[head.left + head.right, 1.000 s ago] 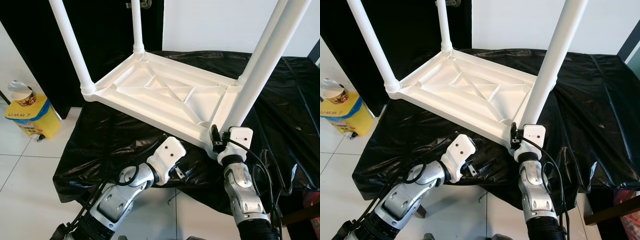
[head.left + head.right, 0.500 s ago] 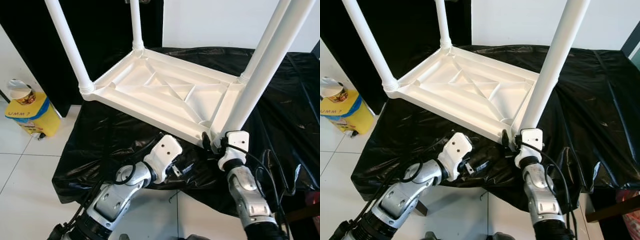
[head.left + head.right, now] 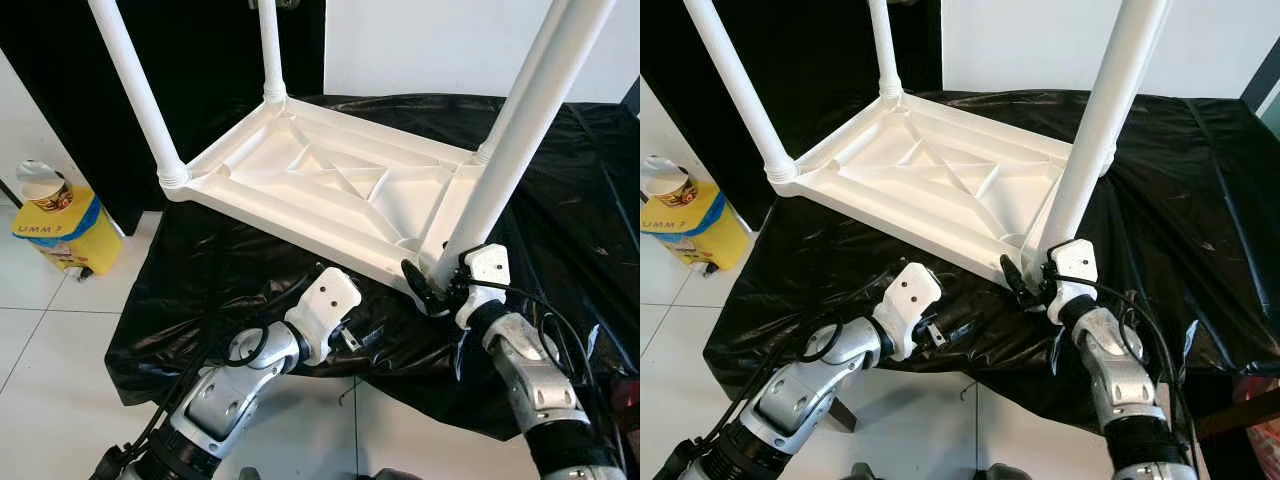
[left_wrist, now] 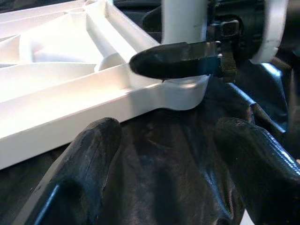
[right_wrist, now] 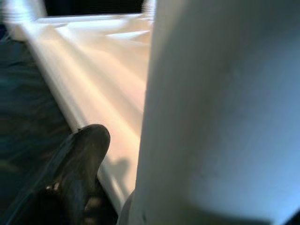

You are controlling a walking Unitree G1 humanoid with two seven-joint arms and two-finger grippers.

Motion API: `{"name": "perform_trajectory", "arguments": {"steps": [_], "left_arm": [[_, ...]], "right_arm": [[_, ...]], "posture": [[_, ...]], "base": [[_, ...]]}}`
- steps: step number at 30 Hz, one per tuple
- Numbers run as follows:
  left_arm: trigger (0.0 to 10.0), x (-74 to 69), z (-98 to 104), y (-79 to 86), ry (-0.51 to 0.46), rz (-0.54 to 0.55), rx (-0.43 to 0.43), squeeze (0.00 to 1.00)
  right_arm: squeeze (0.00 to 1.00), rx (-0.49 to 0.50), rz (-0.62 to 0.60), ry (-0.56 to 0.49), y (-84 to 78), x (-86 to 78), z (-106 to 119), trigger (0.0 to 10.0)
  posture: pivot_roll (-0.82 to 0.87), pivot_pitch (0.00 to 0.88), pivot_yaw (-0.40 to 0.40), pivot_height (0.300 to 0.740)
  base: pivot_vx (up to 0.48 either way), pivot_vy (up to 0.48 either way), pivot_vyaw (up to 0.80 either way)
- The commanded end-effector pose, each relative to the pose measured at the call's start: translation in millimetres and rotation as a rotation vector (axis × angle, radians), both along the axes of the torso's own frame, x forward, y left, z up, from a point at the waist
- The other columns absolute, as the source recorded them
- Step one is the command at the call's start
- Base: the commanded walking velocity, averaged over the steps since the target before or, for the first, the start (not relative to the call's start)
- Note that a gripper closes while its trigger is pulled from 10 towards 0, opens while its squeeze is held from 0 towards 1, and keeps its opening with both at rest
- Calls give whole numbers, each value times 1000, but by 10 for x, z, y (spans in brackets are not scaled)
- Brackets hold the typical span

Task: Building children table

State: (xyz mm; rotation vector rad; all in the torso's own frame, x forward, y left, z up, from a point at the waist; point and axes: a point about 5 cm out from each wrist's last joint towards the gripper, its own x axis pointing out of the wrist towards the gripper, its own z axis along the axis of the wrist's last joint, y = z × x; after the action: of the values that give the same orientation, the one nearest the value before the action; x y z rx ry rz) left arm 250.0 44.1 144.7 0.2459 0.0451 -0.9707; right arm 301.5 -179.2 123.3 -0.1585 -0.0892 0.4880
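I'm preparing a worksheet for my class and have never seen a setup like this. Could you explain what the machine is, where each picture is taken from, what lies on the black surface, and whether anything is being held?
This is a humanoid robot with two silver arms, each ending in two black fingers. The two wide pictures come from cameras in its head, looking down. The two close-ups come from cameras on its wrists, looking along the fingers.

On a surface draped in black plastic sheet lies a white children's table, upside down, with its legs pointing up. The right gripper is at the base of the nearest leg, one finger either side of it, open and not gripping it. The left gripper hovers open just in front of the table's edge, holding nothing. On the floor to the left stands a yellow container.
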Motion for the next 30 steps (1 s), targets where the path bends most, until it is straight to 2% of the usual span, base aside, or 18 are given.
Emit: {"name": "perform_trajectory", "arguments": {"steps": [1, 4, 5, 6, 8, 9, 13, 18, 19, 20, 27, 30], "left_arm": [[10000, -43, 28, -46, 16, -108, 8, 0], [10000, -34, 42, -63, 11, -118, 8, 0], [10000, -29, 47, -64, 9, -119, 8, 0], [10000, -22, 52, -71, 7, -120, 7, 0], [10000, -22, 52, -71, 7, -120, 7, 0], [10000, -4, 56, -78, 3, -119, 6, 0], [10000, 46, 80, -108, -12, -119, 1, 0], [10000, 50, 78, -112, -17, -123, 3, 0], [10000, 57, 74, -107, -20, -124, 6, 0], [10000, 68, 76, -106, -23, -124, 8, 0], [10000, 95, 83, -109, -30, -126, 9, 0], [10000, 99, 83, -124, -34, -134, 11, 0]], "right_arm": [[0, -14, 76, -5, 93, 43, 33, 10000], [0, -45, 123, 4, 71, 92, 46, 10000], [0, -49, 134, 11, 69, 96, 38, 9529], [0, -61, 148, 18, 58, 96, 22, 4588], [0, -61, 148, 18, 58, 96, 22, 4588], [0, -63, 155, 32, 40, 86, -18, 0], [0, -77, 136, 65, -45, 33, -151, 0], [0, -79, 112, 77, -91, 19, -187, 0], [0, -75, 91, 86, -115, 16, -212, 9059], [0, -64, 73, 98, -132, 5, -240, 10000], [0, -45, 23, 111, -119, -26, -308, 10000], [0, -41, -44, 115, -103, -35, -354, 10000]], "posture": [[45, 52, -32, 740], [41, 45, -29, 740], [40, 43, -30, 740], [37, 34, -30, 740], [37, 34, -30, 740], [38, 28, -33, 740], [26, 12, -36, 740], [24, 0, -38, 740], [23, 0, -39, 740], [19, 0, -42, 740], [12, 0, -38, 740], [5, 0, -34, 740]], "base": [[0, 0, 0], [0, 0, 0], [0, 0, 0], [0, 0, 0], [0, 0, 0], [0, 0, 0], [0, 0, 0], [0, 0, 0], [0, 0, 0], [0, 0, 0], [0, 0, 0], [0, 0, 0]]}}
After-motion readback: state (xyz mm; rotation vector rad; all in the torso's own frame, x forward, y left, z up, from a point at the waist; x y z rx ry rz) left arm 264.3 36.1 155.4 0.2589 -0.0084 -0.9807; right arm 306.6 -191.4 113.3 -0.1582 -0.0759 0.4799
